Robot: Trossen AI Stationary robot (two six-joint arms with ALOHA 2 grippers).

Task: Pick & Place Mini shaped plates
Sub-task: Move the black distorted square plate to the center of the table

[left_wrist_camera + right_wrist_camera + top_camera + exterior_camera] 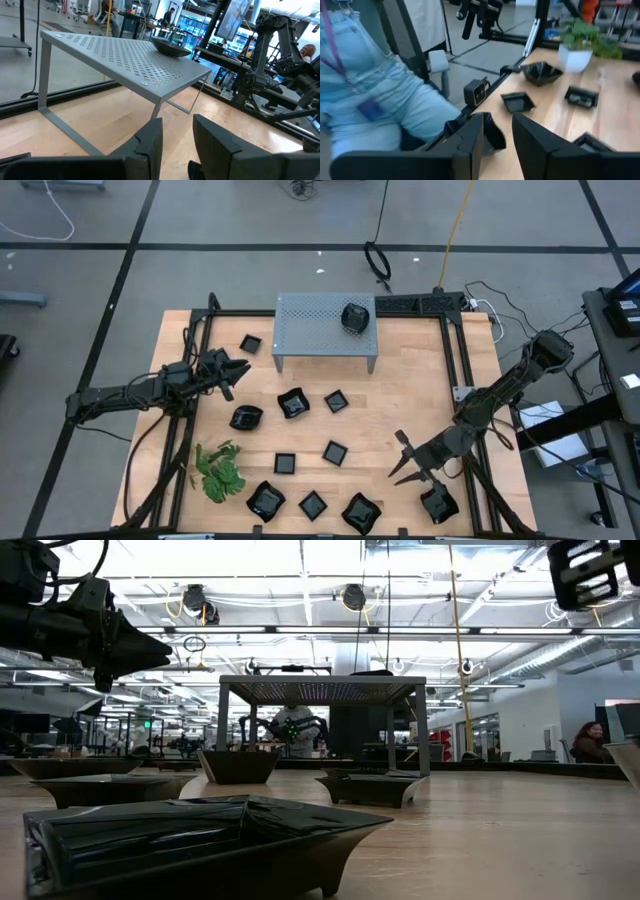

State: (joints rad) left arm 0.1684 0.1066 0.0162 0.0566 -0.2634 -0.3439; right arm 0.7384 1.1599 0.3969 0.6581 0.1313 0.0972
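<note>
Several small glossy black plates lie flat on the wooden table: one square (250, 343) near my left gripper, others (293, 403) (336, 401) mid-table, more along the near edge (313, 504). One wavy plate (355, 317) (170, 47) sits on the grey perforated stand (325, 330). My left gripper (240, 370) (177, 122) is open and raised, left of the stand and pointing at it. My right gripper (400, 458) (497, 120) is open, above the table's near right part. A wavy plate (493, 134) shows beyond its fingers, apart from them.
A green leafy plant in a white pot stands at the near left. One plate (438, 503) sits by the right arm at the near right corner. Black frame rails (455, 350) border the table. A person in denim sits at the near edge.
</note>
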